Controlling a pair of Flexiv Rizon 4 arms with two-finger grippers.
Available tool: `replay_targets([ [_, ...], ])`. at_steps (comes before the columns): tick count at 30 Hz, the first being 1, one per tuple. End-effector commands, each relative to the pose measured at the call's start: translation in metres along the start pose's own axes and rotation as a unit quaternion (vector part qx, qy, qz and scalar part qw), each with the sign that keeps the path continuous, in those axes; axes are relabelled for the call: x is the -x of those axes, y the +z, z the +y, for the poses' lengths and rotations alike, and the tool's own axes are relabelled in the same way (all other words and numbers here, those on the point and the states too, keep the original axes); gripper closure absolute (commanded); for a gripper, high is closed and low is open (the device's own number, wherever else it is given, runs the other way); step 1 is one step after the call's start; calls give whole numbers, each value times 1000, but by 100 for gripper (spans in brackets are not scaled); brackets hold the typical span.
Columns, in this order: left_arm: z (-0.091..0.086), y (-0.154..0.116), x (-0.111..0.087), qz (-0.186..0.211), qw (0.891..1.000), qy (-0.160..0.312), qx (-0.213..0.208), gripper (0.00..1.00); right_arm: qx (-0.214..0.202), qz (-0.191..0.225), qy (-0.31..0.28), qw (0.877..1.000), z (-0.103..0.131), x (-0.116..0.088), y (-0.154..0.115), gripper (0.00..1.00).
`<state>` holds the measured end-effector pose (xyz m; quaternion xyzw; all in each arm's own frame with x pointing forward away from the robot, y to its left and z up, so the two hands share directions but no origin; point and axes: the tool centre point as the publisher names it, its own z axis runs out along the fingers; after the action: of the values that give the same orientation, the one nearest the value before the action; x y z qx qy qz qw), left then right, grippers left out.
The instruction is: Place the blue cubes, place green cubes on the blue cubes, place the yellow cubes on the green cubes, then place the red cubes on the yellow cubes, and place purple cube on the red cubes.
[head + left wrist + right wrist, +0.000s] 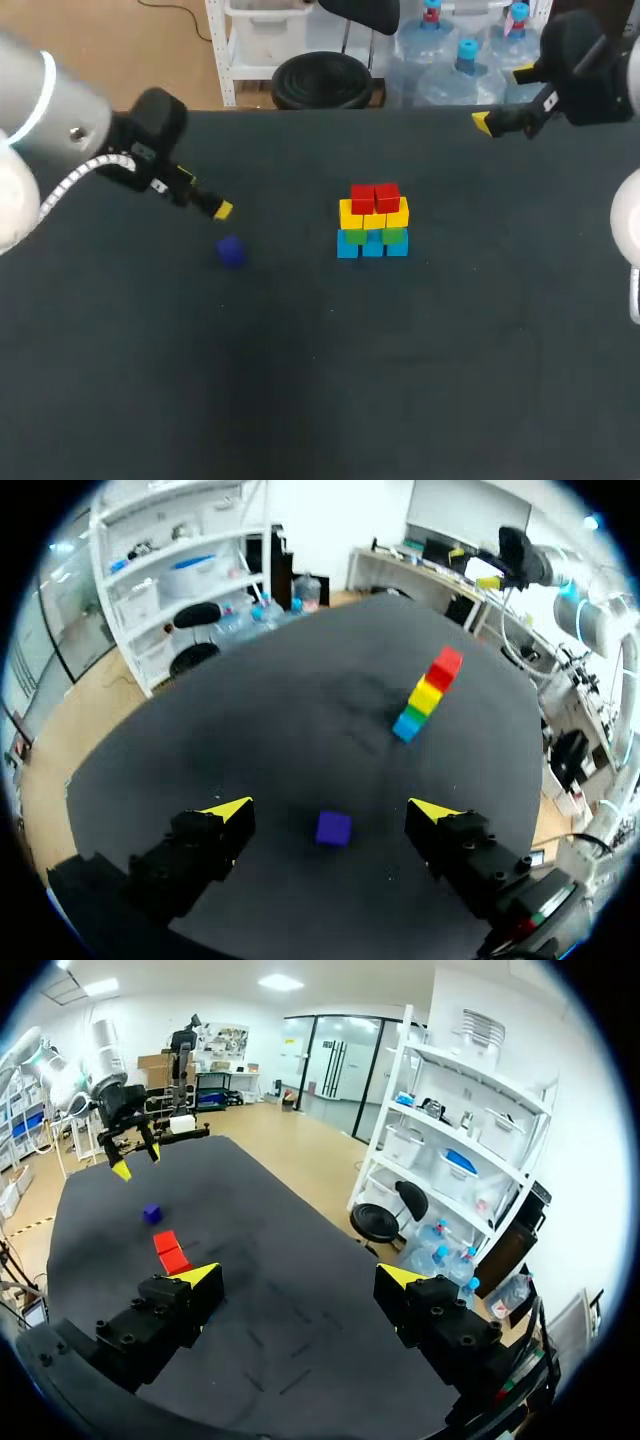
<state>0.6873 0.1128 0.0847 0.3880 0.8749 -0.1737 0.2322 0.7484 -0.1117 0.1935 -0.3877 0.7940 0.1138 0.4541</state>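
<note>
Left wrist view: purple cube (333, 828) apparently under wide-open, empty left pincer (332, 808); right pincer (300, 1273) likewise wide, empty

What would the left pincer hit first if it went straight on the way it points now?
Probably the purple cube: it lies straight ahead of the open left pincer, centred between its tips, which might straddle it and reach the table. Depth is unclear.
</note>
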Motion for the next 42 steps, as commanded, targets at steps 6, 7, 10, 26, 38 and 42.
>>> replay_targets([
  [6, 18, 52, -13, 254, 967, 24, -29, 0, -31, 3, 0, 1000, 3, 1, 0, 0],
  [7, 18, 55, -15, 257, 966, 29, -29, 0, -31, 3, 0, 1000, 3, 1, 0, 0],
  [10, 17, 62, -21, 279, 959, 51, -14, 0, -31, 3, 0, 1000, 3, 1, 0, 0],
  [26, 14, 74, -37, 291, 954, 71, 12, 0, -31, 3, 0, 1000, 3, 1, 0, 0],
  [38, 12, 82, -40, 268, 959, 85, 28, 56, -31, 3, 0, 1000, 3, 1, 0, 0],
  [42, 11, 83, -39, 268, 959, 90, 31, 100, -31, 3, 0, 1000, 3, 1, 0, 0],
])
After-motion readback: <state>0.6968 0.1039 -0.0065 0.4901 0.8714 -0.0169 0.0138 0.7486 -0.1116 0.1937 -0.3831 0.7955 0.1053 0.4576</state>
